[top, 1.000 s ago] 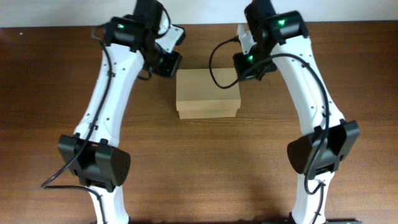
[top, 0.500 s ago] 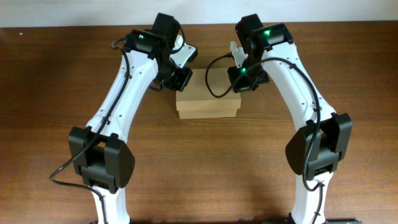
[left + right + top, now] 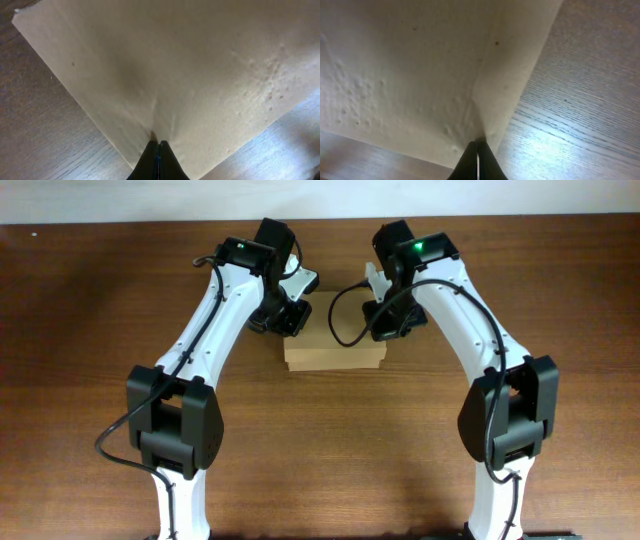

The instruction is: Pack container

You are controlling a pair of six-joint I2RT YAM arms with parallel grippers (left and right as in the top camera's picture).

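Note:
The container (image 3: 335, 353) is a plain tan cardboard box lying shut on the table between my two arms. My left gripper (image 3: 289, 319) is over its left front corner. In the left wrist view the fingers are shut with nothing between them, and the left gripper's tips (image 3: 158, 146) touch the lid (image 3: 175, 65), which dents slightly there. My right gripper (image 3: 384, 322) is over the right front corner. In the right wrist view it is shut and empty, its tips (image 3: 477, 145) on the box top (image 3: 410, 75) near a crease by the right edge.
The brown wooden table (image 3: 320, 450) runs all round the box, with a pale wall strip along the far edge. Both white arms arch in from the front, their bases near the front edge. Bare wood shows beside the box in the right wrist view (image 3: 580, 110).
Both arms have swung inward and come down over the box. The grippers went from beside its rear corners to resting on its top. The box has not moved.

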